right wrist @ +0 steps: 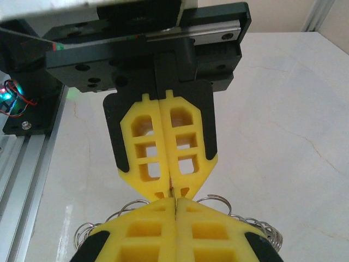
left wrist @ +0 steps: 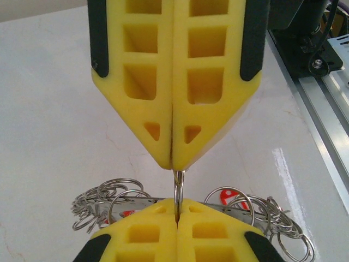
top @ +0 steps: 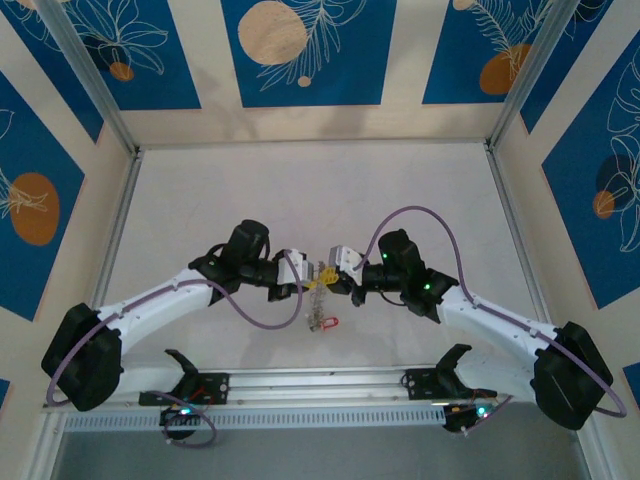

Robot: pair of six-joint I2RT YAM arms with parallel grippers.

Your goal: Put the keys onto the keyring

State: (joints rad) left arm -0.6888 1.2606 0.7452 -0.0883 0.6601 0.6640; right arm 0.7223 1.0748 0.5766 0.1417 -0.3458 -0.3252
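While they meet tip to tip, left pincer [left wrist: 177, 212] and right pincer [left wrist: 172, 162] both pinch the keyring [left wrist: 179, 188] tight.

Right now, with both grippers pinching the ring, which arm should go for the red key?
Left, narrowly. Both the left gripper and right gripper are shut on the keyring; the red key lies about midway, but the left wrist view has it right beside its own fingertips.

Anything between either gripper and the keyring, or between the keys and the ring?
Nothing visible. The left gripper and right gripper are shut tip to tip on one thin loop of the keyring. The red keys sit among its other loops; whether they are threaded I cannot tell.
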